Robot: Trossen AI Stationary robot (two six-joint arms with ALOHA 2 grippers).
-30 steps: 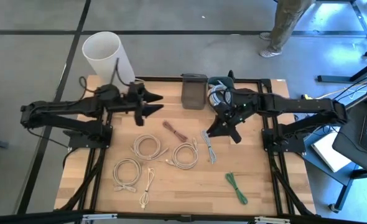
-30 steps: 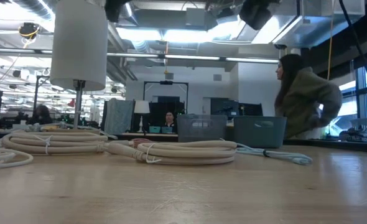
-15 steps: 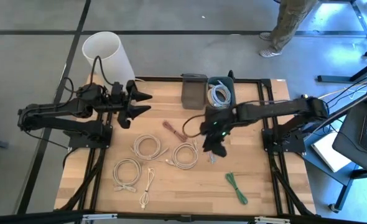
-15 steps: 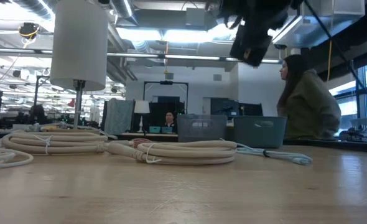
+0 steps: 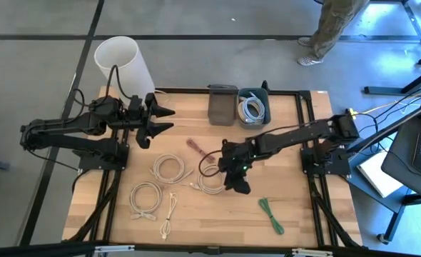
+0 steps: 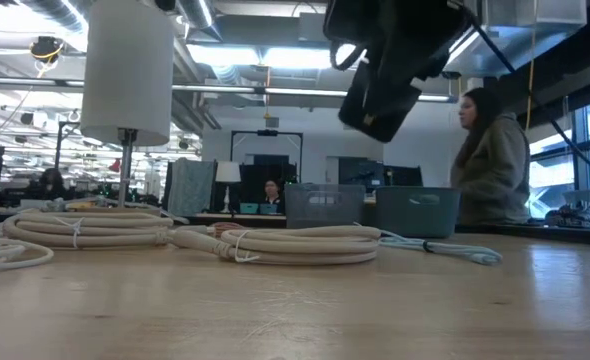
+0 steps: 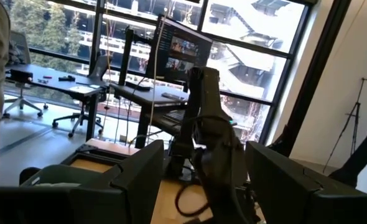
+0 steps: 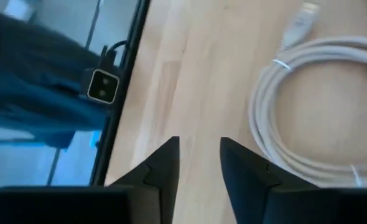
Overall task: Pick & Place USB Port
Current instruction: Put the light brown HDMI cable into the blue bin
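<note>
Several coiled cables lie flat on the wooden table: cream coils [image 5: 169, 168], [image 5: 212, 178], [image 5: 146, 194], a brown-red cable [image 5: 196, 148] and a green one [image 5: 271, 214]. My right gripper [image 5: 235, 180] hovers above the table just right of the middle cream coil, fingers a little open and touching nothing. In the right wrist view the gripper [image 8: 199, 149] looks down beside that coil [image 8: 308, 112] and its USB plug [image 8: 298, 22]. A light blue cable [image 6: 445, 248] shows only in the low view. My left gripper [image 5: 164, 118] waits open over the far left of the table.
A grey bin [image 5: 222, 105] and a teal bin [image 5: 253, 107] holding a white cable stand at the far edge. A white cylinder [image 5: 121, 63] stands off the far left corner. A person [image 6: 490, 160] stands beyond the table. Bare wood lies near the right and near edges.
My right gripper has swung from beside the bins toward the near-left, coming down over the cables in the table's middle. My left gripper drew back a little toward the left edge. The person in the room has shifted.
</note>
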